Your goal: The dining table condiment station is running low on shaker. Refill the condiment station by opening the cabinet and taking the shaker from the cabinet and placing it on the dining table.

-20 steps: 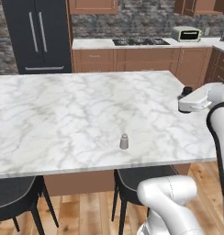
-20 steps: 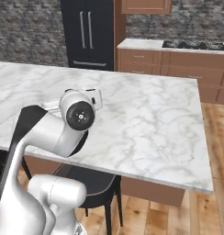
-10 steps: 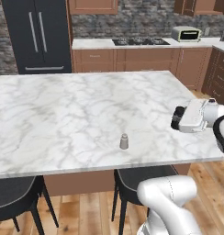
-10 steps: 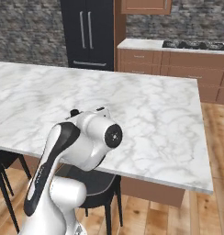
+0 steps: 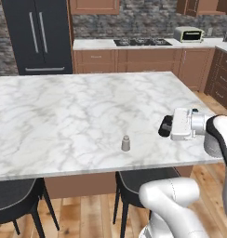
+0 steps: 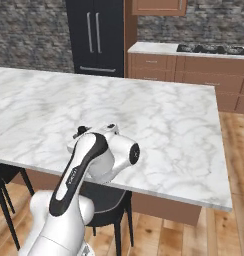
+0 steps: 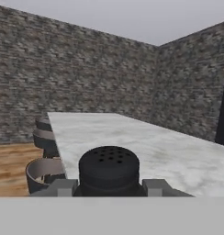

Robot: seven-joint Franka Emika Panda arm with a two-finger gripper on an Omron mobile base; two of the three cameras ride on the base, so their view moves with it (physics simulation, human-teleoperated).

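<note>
Claw (image 7: 108, 187) clamped on the black shaker (image 7: 109, 170); hand view shows its perforated top seated between both fingertips (image 7: 63, 187). Claw (image 5: 167, 126) is held sideways over the dining tabletop (image 5: 64, 111), near its right end and close to the near edge.

Pale grey shaker (image 5: 126, 143) stands upright on the marble toward the near edge, apart from the claw.

Risks, as judgement:
- Sideways hold: releasing without turning upright would likely tip or roll the shaker off the edge.
- Placing too close to the grey shaker could knock it over.

No containers in view. Black stools (image 7: 46, 158) tucked under the tabletop.
</note>
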